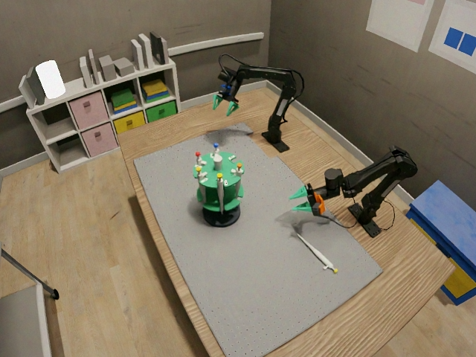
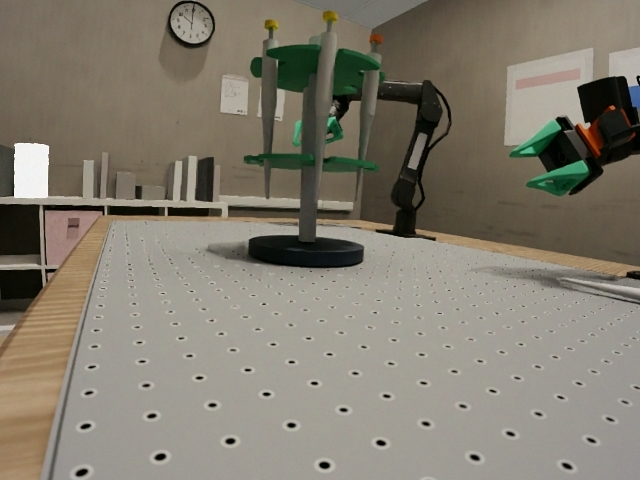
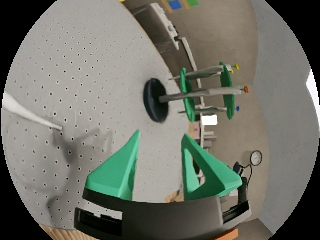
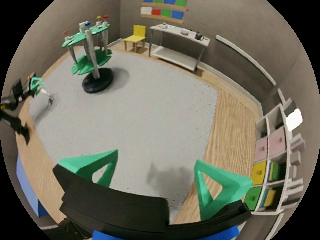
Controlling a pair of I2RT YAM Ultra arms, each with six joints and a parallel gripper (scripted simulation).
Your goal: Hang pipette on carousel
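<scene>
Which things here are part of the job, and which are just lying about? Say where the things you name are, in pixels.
Part of the job:
- white pipette (image 1: 317, 253) (image 3: 32, 117) on the mat
- green carousel (image 1: 224, 202) (image 2: 289, 159) (image 3: 227, 80) (image 4: 82, 67)

Just about:
- wall clock (image 2: 191, 23) (image 3: 256, 158)
- pink bins (image 1: 88, 110) (image 2: 73, 232) (image 4: 276, 142)
- yellow chair (image 4: 135, 38)

And here's the left gripper (image 1: 291, 204) (image 2: 519, 169) (image 3: 161, 136) (image 4: 43, 81), fingers parted, up in the air! Below its fingers, the pipette (image 1: 317, 253) (image 2: 602, 289) (image 3: 30, 115) (image 4: 48, 96) lies on the grey board (image 1: 268, 268) (image 2: 310, 335) (image 3: 75, 60) (image 4: 150, 100), cut off by the picture's edge. Across from those fingers stands the carousel (image 1: 230, 192) (image 2: 354, 67) (image 3: 187, 107) (image 4: 82, 65), three hanging pipettes showing, two yellow-topped, one orange-topped. Behind its post, partly hidden, the right gripper (image 1: 221, 111) (image 2: 311, 144) (image 3: 216, 163) (image 4: 157, 160) has its fingers spread, and a clock (image 2: 191, 23) (image 3: 256, 158) hangs higher than both grippers' fingers!
</scene>
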